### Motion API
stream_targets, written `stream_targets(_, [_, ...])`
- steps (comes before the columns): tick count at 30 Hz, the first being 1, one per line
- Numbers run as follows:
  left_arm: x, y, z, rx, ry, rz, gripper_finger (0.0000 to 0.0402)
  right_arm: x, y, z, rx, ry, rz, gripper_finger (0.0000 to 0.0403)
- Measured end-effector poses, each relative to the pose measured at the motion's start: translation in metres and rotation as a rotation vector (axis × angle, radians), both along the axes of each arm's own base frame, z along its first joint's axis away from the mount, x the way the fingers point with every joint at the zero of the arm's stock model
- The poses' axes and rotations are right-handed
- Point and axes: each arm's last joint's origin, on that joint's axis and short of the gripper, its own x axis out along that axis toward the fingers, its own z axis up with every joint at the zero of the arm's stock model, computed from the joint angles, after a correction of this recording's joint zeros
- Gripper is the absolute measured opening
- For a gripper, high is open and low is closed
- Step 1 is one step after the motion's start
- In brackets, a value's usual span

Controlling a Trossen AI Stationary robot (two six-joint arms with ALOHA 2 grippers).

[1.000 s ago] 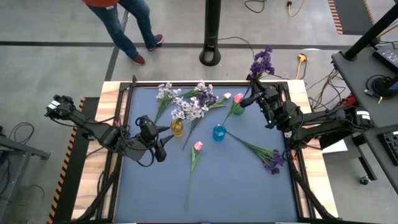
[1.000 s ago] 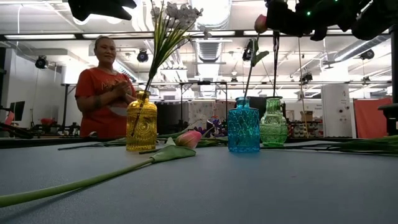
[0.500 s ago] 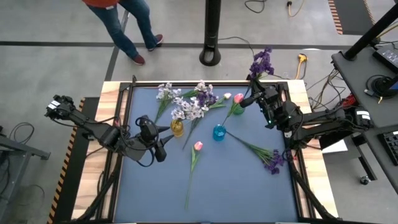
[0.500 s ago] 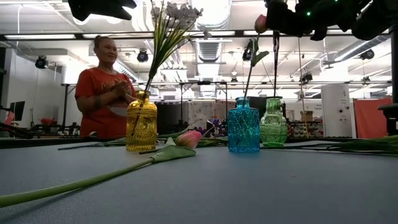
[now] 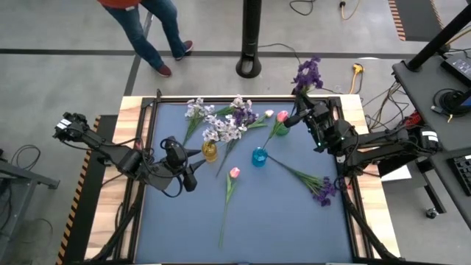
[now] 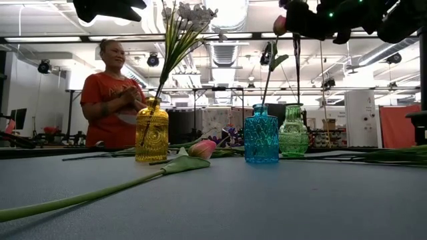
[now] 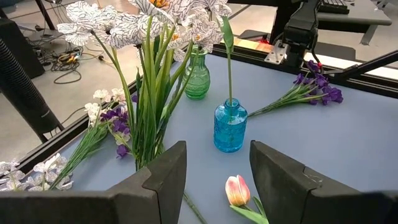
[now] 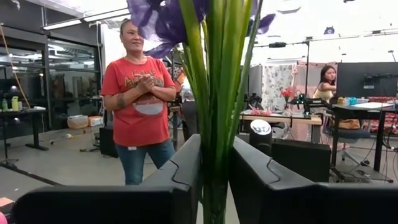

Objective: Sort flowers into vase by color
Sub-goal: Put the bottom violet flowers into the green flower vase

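My right gripper (image 5: 300, 116) is shut on a dark purple blossom spray (image 5: 309, 73) and holds it upright over the green vase (image 5: 282, 131). In the low view its stem (image 6: 295, 73) runs down to the green vase (image 6: 293, 131). I cannot tell whether its end is inside. The yellow vase (image 5: 210, 152) holds white blossom sprays (image 5: 221, 131). The blue vase (image 5: 258, 157) holds a pink tulip (image 5: 282, 115). My left gripper (image 5: 193, 177) is open and empty, beside the yellow vase on the table's left. My right gripper pinches the bundle of green stems (image 8: 217, 134) of the purple spray between its two fingers (image 8: 183, 171), below the blossoms (image 8: 161, 18). The fingers come level and lie across the stems. The spray stands upright, blossoms above the fingers, stem hanging down below them.
A loose pink tulip (image 5: 234, 173) lies mid-table with its stem toward the near edge. A purple spray (image 5: 324, 190) lies at the right. White and purple sprays (image 5: 239, 114) and a tulip bud (image 5: 269, 114) lie at the far side. A person (image 6: 113, 93) stands beyond the far edge.
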Motion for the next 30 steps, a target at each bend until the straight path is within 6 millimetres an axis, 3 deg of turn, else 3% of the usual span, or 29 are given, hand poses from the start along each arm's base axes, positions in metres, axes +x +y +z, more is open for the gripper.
stream_targets(30, [0.0,0.0,0.0,0.0,0.0,0.0,0.016,0.009,-0.001,-0.013,0.085,0.151,0.016,0.022])
